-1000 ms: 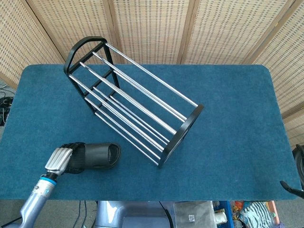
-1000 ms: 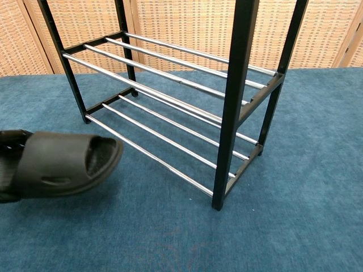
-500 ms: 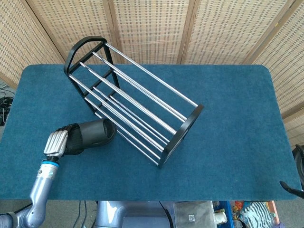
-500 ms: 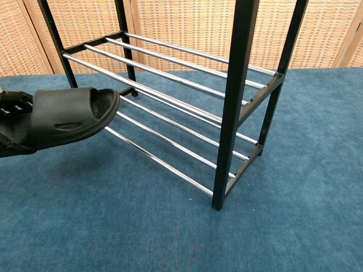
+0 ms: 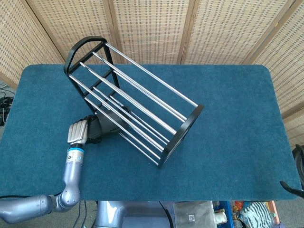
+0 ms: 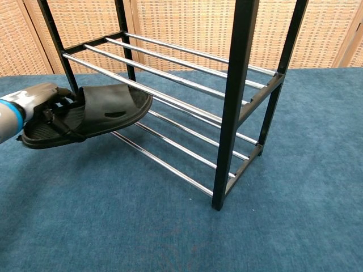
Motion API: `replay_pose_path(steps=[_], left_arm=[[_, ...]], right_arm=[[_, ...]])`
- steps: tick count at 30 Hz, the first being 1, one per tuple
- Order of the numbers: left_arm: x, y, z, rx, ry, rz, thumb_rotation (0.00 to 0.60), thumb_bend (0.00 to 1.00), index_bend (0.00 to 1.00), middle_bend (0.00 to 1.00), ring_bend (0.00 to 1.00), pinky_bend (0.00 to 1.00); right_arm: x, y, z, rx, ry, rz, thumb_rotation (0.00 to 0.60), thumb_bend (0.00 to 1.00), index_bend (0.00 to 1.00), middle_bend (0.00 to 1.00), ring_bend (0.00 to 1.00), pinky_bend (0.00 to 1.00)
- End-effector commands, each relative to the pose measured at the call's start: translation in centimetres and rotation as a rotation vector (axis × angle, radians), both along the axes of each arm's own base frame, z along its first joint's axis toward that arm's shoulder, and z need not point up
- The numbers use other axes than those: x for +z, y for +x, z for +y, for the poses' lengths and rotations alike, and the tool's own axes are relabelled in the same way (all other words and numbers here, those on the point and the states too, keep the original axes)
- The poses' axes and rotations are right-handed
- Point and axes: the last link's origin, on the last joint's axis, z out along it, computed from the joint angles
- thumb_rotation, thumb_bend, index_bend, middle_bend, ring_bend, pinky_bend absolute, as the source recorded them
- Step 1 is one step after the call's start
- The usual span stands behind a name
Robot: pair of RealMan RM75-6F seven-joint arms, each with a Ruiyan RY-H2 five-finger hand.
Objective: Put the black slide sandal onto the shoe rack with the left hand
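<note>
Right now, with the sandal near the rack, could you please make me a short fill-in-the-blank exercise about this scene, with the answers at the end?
1. The black slide sandal is held by the robot's ____ hand.
2. The sandal's toe end passes between the chrome rails of the shoe rack, above the ____ tier.
3. The table is covered with a carpet-like surface of ____ colour.
4. The rack's end frames are ____ in colour.

Missing words: left; bottom; blue; black
</note>
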Motion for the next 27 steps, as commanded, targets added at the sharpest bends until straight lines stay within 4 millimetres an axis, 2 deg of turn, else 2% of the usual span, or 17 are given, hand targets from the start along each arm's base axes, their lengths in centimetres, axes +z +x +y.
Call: replay_pose_path(steps=[1, 9, 27], left_arm=[[-0.7, 0.8, 0.8, 0.014, 0.033, -0.025, 0.6, 0.43, 0.51, 0.54, 0.46, 0.47], [-1.6, 1.5, 2.6, 0.073, 0.042, -0.028, 0.6, 0.43, 0.51, 0.54, 0.46, 0.47], [-2.8, 4.7, 5.8, 0.116, 0.055, -0.068, 0.6, 0.43, 0.51, 0.53, 0.46, 0.47]], right_arm=[[0.0, 0.0, 0.0, -0.002, 0.002, -0.001, 0.6, 0.0, 0.0, 0.0, 0.0, 0.0], [0.0, -0.1, 0.0, -0.004, 0.009, -0.004, 0.6, 0.0, 0.0, 0.0, 0.0, 0.0], [0.0, -0.4, -0.3, -0.021, 0.02, -0.013, 0.6, 0.0, 0.0, 0.0, 0.0, 0.0]])
